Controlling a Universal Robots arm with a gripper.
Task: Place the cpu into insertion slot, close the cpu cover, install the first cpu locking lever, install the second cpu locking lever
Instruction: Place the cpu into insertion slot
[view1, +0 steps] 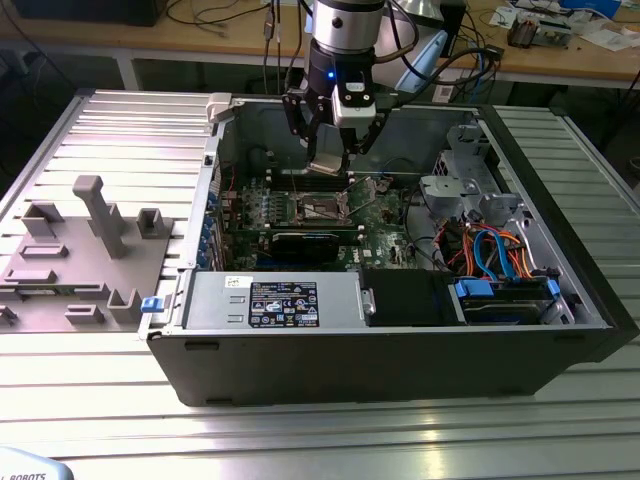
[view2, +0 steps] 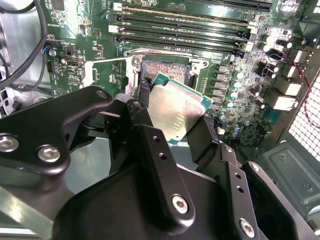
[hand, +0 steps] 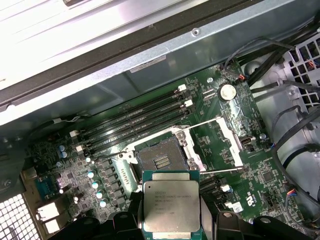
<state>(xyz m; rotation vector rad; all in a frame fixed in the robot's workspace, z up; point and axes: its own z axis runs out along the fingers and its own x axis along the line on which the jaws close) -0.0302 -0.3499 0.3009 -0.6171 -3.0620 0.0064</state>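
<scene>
Overhead, arm (view1: 345, 30) points straight down; end effector (view1: 330, 160) pinching cpu (hand: 171, 205) above open insertion slot (hand: 160, 159).

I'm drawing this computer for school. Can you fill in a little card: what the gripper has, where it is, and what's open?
Gripper: shut on the cpu
Cpu place: held in the air over the green board, not yet in the insertion slot
Insertion slot: empty
Cpu cover: swung open beside the slot
Computer case: open on top, lying on the metal table
</scene>
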